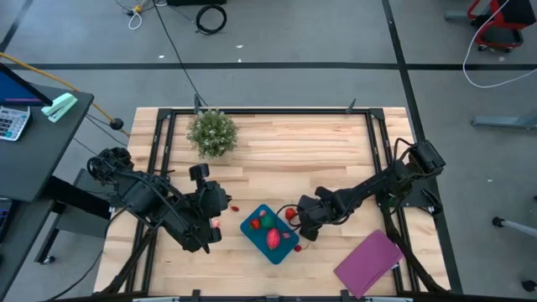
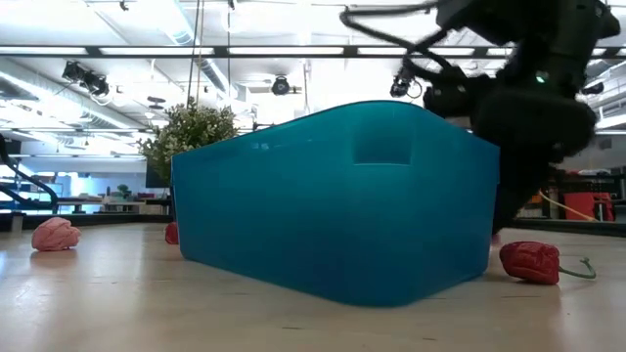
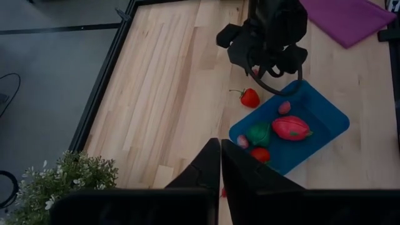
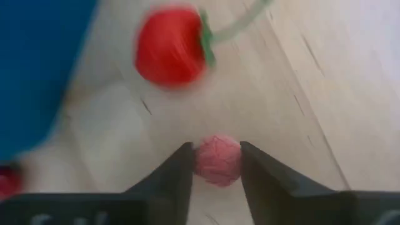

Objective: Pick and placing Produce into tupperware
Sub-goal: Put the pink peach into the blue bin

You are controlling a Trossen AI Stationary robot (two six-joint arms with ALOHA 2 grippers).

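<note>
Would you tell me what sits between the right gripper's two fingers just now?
A small pink toy fruit sits between the fingers of the right gripper on the wooden table, as the right wrist view shows. A red fruit lies just beyond it.

The light wooden tabletop (image 1: 285, 147) carries a teal tupperware (image 1: 270, 236) near its front edge, a purple mat (image 1: 367, 263) toward the front right corner, and a potted plant (image 1: 211, 132) near the back left. Small red produce (image 1: 291, 213) lies beside the tupperware.
</note>
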